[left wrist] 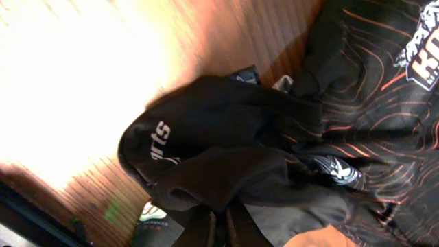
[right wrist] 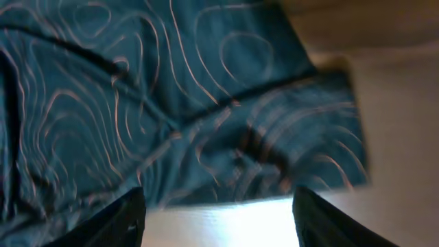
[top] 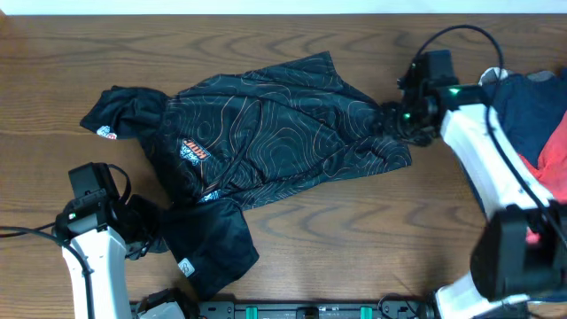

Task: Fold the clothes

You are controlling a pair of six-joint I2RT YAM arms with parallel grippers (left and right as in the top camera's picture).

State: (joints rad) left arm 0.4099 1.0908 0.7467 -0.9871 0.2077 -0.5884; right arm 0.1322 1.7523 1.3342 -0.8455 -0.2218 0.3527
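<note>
Fingers, overhead view: left gripper (top: 144,235) sits at the lower-left sleeve of the jersey (top: 283,124), which lies crumpled across the wooden table (top: 354,230). The right gripper (top: 396,121) sits at its right edge, near a pile of navy and red clothes (top: 545,115). Left wrist view: fingers pressed together, pinching a bunched black fold of jersey. Right wrist view: fingers (right wrist: 120,219) spread apart, bare table between them, jersey edge just beyond.
</note>
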